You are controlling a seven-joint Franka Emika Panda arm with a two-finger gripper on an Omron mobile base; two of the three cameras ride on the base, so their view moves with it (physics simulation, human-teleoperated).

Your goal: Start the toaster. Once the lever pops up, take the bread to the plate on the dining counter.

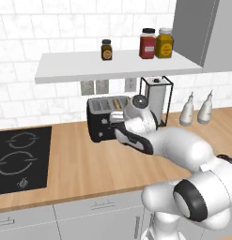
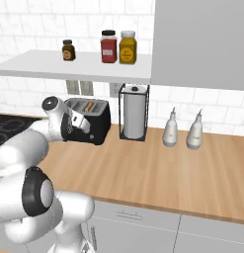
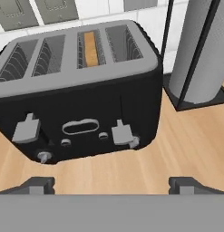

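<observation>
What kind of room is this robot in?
Most likely a kitchen: a black toaster sits on a wooden counter, a stovetop is beside it, and jars stand on a shelf.

Toaster [image 1: 102,119] stands on the wood worktop [image 1: 89,164], back against the tiled wall. Bread [image 3: 90,47] sits in one of its top slots, second from the right end as seen from the hand camera.

Right of the toaster, just beside it: paper towel roll in a wire stand [image 2: 134,112]. Further right of the toaster, well apart: two bottles [image 2: 183,129], side by side.

Left of the toaster, apart: cooktop [image 1: 19,159] set into the worktop.

Above the toaster: shelf [image 1: 108,65] carrying three jars [image 2: 108,47]. Behind the toaster, under the shelf: wall outlets [image 1: 95,87].

Gripper [image 3: 111,183] hangs in front of the toaster's lever side, close, not touching.
</observation>
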